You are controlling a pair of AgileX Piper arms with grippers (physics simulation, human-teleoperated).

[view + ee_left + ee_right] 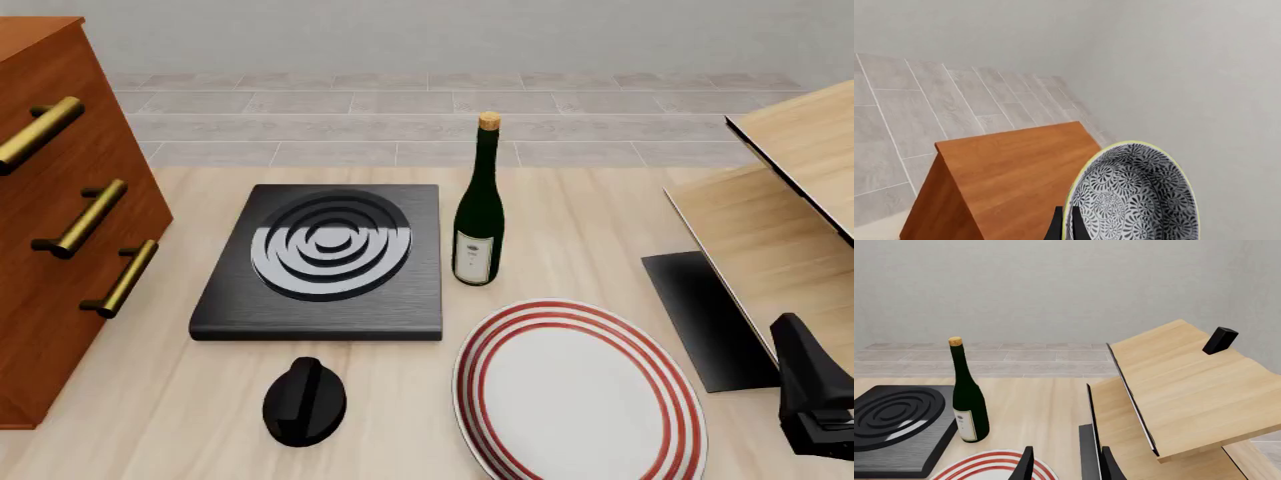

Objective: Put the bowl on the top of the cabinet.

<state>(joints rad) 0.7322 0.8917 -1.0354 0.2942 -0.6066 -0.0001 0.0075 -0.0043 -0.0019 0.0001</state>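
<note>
The speckled grey-and-white bowl (1137, 195) with a pale rim shows only in the left wrist view, held on edge. My left gripper (1066, 229) is shut on its rim, one dark finger (1054, 227) on each side. The flat top of the reddish-brown cabinet (1014, 170) lies right below and beside the bowl. In the front view the cabinet (60, 250) stands at the far left with three brass handles; the bowl and left gripper are out of that view. My right gripper (1067, 467) is open and empty, low at the table's right (814, 400).
A black hob (320, 260) sits mid-table with a dark wine bottle (478, 215) beside it. A white plate with red rings (581, 395) and a black knob-like object (304, 402) lie in front. A pale wood panelled structure (787, 200) stands at the right.
</note>
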